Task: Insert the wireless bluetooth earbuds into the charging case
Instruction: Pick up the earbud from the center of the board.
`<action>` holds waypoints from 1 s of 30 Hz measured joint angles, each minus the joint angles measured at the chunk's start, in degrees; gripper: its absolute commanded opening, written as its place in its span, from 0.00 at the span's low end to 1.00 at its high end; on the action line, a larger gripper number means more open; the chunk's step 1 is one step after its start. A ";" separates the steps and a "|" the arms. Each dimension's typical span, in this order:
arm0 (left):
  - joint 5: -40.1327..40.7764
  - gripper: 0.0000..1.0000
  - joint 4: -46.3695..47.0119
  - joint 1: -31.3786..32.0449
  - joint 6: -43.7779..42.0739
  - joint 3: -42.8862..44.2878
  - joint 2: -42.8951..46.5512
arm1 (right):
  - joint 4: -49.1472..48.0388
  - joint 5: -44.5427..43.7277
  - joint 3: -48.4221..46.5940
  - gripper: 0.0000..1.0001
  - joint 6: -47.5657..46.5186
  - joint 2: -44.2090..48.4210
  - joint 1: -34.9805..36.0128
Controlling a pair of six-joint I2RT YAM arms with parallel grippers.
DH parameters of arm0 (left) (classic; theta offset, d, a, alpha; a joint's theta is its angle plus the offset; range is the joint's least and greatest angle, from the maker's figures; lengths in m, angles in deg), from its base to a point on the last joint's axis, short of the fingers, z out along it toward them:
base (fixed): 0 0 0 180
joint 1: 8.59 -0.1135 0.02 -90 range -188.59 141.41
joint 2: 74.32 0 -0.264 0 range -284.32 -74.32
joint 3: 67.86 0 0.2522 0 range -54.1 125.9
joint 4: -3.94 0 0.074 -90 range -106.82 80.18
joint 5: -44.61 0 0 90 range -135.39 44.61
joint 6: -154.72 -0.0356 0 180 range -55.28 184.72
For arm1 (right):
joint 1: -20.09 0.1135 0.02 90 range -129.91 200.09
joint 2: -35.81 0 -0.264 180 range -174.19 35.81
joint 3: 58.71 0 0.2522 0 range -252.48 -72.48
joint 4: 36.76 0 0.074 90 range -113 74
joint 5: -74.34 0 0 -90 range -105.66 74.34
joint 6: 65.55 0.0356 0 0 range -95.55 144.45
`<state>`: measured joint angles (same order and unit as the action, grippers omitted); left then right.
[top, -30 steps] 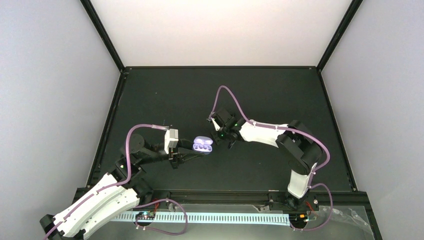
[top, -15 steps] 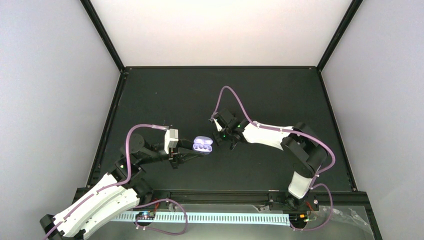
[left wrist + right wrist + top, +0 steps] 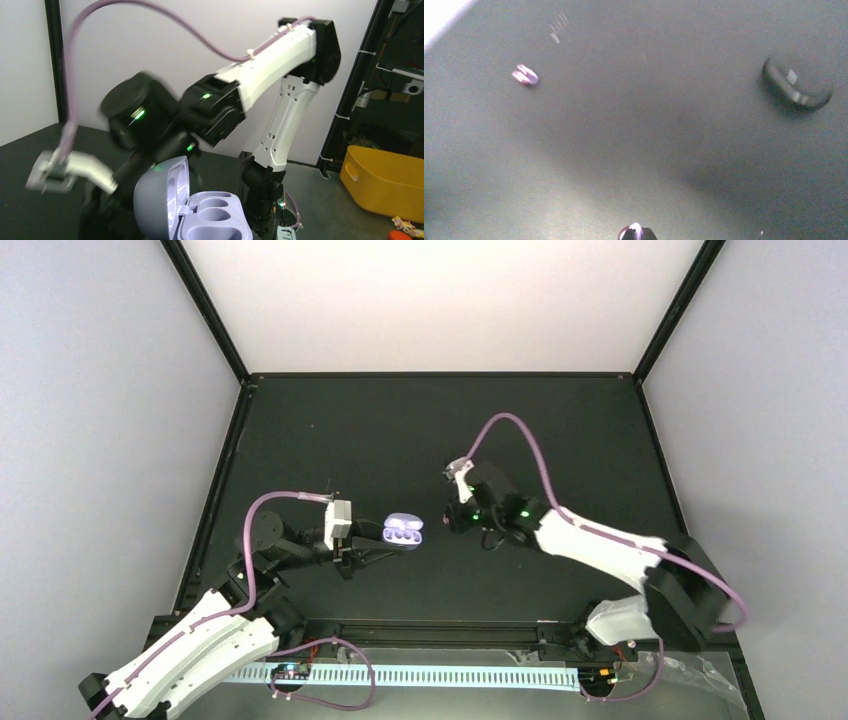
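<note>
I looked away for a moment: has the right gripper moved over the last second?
Yes. The right gripper has drawn back to the right, away from the open case, which stayed put.

Robot lab cell: white walls [image 3: 440, 300], black table [image 3: 400, 420], yellow bin [image 3: 385, 180] beyond.

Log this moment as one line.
one earbud loose on table | left gripper: shut on open charging case, wells empty | right gripper: shut, lilac speck at tips, maybe the other earbud
</note>
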<state>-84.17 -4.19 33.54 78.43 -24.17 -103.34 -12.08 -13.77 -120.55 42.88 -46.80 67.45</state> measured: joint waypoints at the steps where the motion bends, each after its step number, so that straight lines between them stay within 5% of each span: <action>1: 0.00 0.02 0.02 0.00 0.00 0.00 0.17 | -1.11 0.11 1.36 0.01 0.13 3.78 -0.11; 7: -0.04 0.01 1.64 0.00 0.98 -0.48 1.29 | -8.52 1.79 6.56 0.01 -0.11 26.38 -0.24; 14: -0.15 0.02 8.33 0.02 3.93 -0.50 0.87 | -10.95 7.78 6.45 0.01 -1.88 40.76 -0.24; 30: -3.06 0.02 22.82 0.02 9.60 1.53 -8.57 | -19.61 24.55 0.24 0.01 -3.32 44.57 1.62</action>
<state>-87.23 18.62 33.56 88.03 -22.64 -111.91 -31.69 10.78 -120.31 39.56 -2.23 69.06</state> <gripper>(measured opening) 0.255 0.014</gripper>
